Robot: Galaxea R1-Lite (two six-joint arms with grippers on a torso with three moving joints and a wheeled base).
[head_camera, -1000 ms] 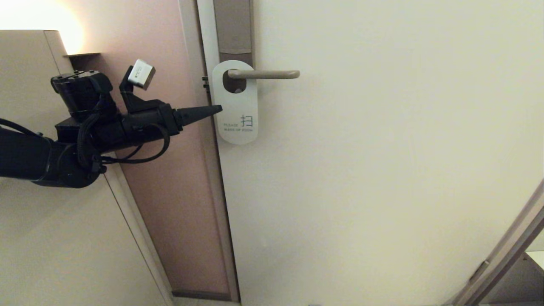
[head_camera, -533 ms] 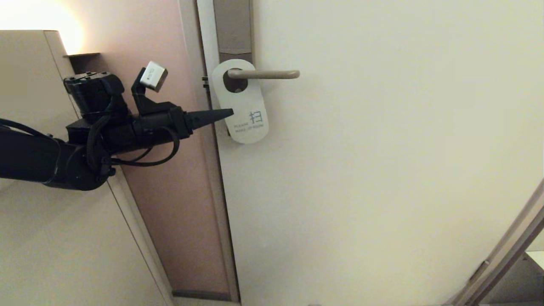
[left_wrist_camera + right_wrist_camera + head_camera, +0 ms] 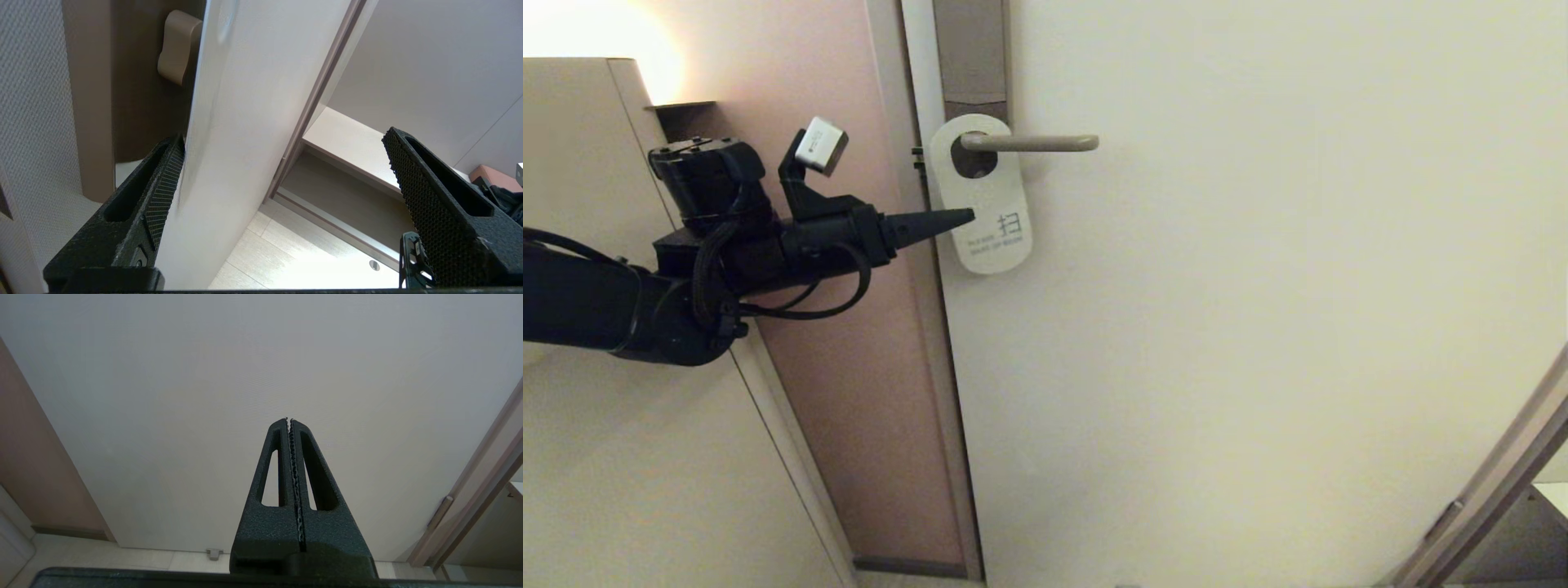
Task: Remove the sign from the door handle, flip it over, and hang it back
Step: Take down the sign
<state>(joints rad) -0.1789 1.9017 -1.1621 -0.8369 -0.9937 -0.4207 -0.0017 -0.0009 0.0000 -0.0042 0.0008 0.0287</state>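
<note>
The sign hangs by its oval hole on the door handle, white "MAKE UP ROOM" face outward, its lower end tilted a little to the right. The handle sits on the tall grey-brown lock plate. My left gripper is at the sign's left edge, about mid-height. In the left wrist view the gripper is open, with the sign inside the jaws. The sign rests against the finger on the door side, and the handle shows beyond. My right gripper is shut and empty, low before the door.
The cream door fills the right of the head view. A pink wall strip and the door frame lie left of it. A beige cabinet stands behind my left arm. Another frame shows at the lower right.
My left gripper has moved right onto the sign's left edge. The sign's lower end swung to the right, then settled back a little.
</note>
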